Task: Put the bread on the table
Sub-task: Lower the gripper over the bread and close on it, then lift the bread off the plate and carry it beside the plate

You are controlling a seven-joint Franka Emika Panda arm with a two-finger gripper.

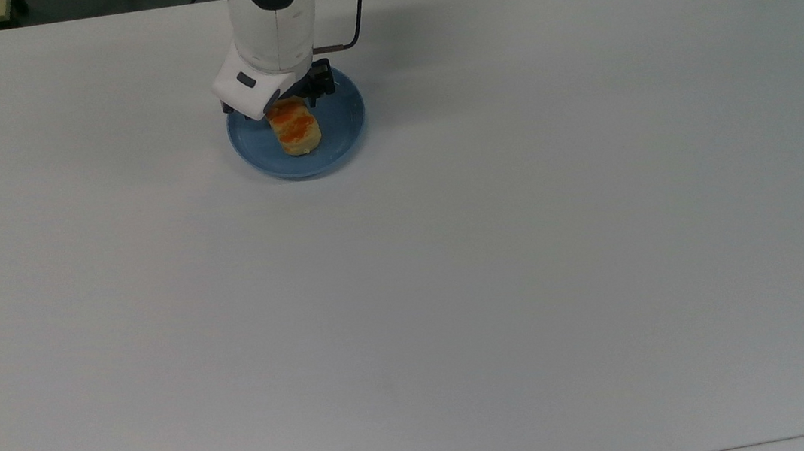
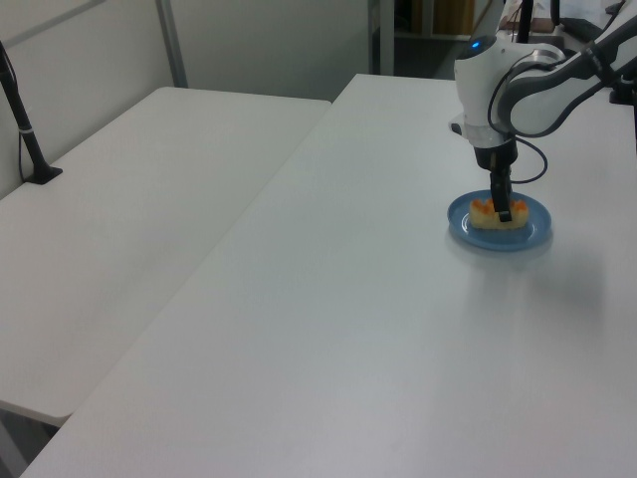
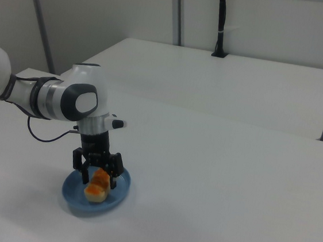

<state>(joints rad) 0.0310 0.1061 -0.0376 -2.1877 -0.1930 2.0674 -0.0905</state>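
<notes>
1. The bread (image 1: pixel 296 133) lies on the blue plate (image 1: pixel 341 123), which sits on the table (image 1: pixel 450 250) near its far edge in the top view. It is not lifted.
2. My gripper (image 3: pixel 98 179) is down over the bread's far half. In the right view the fingers (image 3: pixel 79 167) are spread and straddle the loaf, one on each long side, nothing pinched.
3. The step in hand, as I judge it, is the grasp: close across the short width, around mid-length.
4. I'd check tip height in the left view, where the gripper (image 2: pixel 504 211) hangs right at the loaf. The tips should sit below the orange top but clear of the plate.
5. I'd close slowly. The loaf looks soft, so I judge that a hard squeeze would dent it or let it squirt out.
6. The grip looks off-centre toward the far end, so the loaf may tilt when raised; I'd nudge toward the middle first if I can.
7. Then lift straight up to clear the plate rim, move to bare table beside the plate, lower and release.
</notes>
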